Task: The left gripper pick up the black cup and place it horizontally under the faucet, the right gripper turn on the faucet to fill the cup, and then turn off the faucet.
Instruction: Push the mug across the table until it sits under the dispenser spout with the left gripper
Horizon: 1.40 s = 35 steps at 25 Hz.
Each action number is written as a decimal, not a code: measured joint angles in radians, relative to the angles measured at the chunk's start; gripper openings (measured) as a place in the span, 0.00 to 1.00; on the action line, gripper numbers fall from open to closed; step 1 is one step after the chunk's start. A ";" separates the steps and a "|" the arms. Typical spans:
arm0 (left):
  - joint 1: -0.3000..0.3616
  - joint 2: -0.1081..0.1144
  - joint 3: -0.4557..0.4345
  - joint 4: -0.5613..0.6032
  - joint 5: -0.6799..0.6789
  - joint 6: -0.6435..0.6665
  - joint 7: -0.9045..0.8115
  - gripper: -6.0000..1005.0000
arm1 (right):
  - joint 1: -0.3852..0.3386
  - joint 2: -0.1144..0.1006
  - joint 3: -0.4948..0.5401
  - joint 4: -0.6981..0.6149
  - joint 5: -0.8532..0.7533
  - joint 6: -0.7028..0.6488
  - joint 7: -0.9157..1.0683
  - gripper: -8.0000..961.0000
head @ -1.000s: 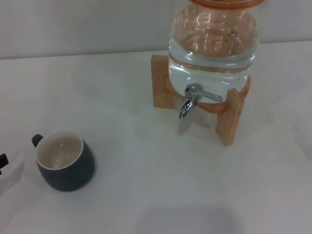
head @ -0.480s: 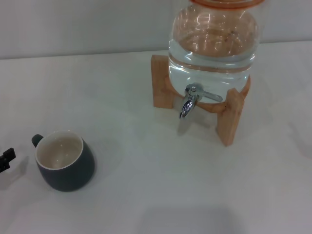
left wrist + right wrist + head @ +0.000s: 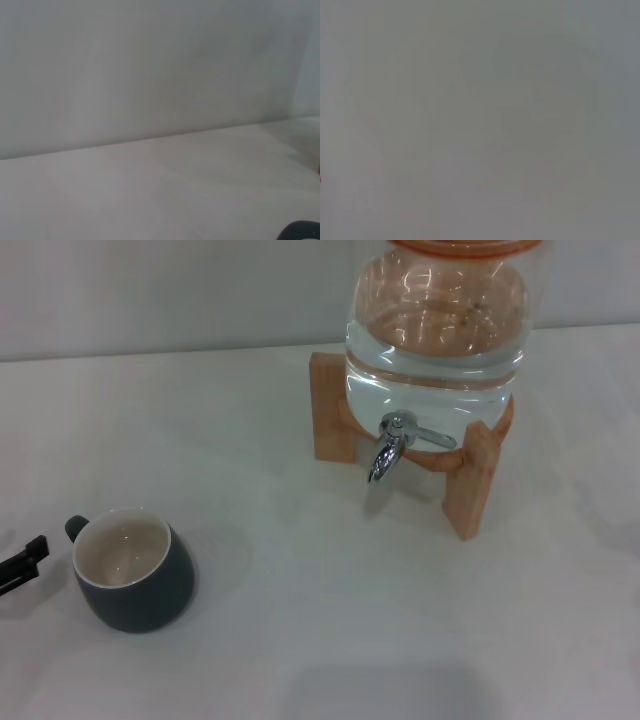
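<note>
Table (image 3: 300, 640): a pale surface fills the head view, meeting a light wall along the upper edge of the frame.
Water jar (image 3: 436, 320): upper right of the frame, clear and holding water, seated on a wooden stand (image 3: 470, 485); same spot as a second ago.
Black cup (image 3: 132, 570): lower left of the frame, upright, cream inside empty, small handle toward the upper left. It has not moved over the last second and sits well apart from the jar.
Faucet (image 3: 392, 447): chrome, low on the jar's front, spout curving down, lever lying off to the right; no water seems to be running.
Left gripper (image 3: 22, 565): only dark finger ends show at the left edge, just beside the cup's handle and not touching it. A second ago just a sliver showed there; it has crept rightward. Whether the fingers are spread or closed, I cannot tell.
Right gripper: not seen in any view.
Meaning: the approach is under way; grasping, filling and shutting off all remain.
</note>
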 joint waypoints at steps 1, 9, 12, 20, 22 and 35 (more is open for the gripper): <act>-0.007 0.000 0.000 -0.011 0.001 0.006 0.009 0.77 | 0.004 0.000 0.000 0.001 -0.002 -0.002 0.000 0.90; -0.056 -0.001 0.002 -0.058 0.028 0.036 0.037 0.76 | 0.019 0.000 -0.002 0.004 -0.012 -0.008 0.001 0.90; -0.066 -0.001 0.002 -0.077 0.035 0.047 0.048 0.76 | 0.021 0.000 -0.002 0.005 -0.012 -0.011 0.001 0.89; -0.093 -0.002 0.002 -0.099 0.051 0.064 0.068 0.75 | 0.030 0.001 -0.011 0.007 -0.012 -0.029 0.001 0.89; -0.110 -0.002 0.002 -0.118 0.055 0.071 0.086 0.75 | 0.032 0.001 -0.012 0.007 -0.012 -0.033 0.001 0.89; -0.142 -0.002 0.004 -0.158 0.055 0.070 0.139 0.73 | 0.037 0.003 -0.013 0.010 -0.012 -0.043 0.001 0.90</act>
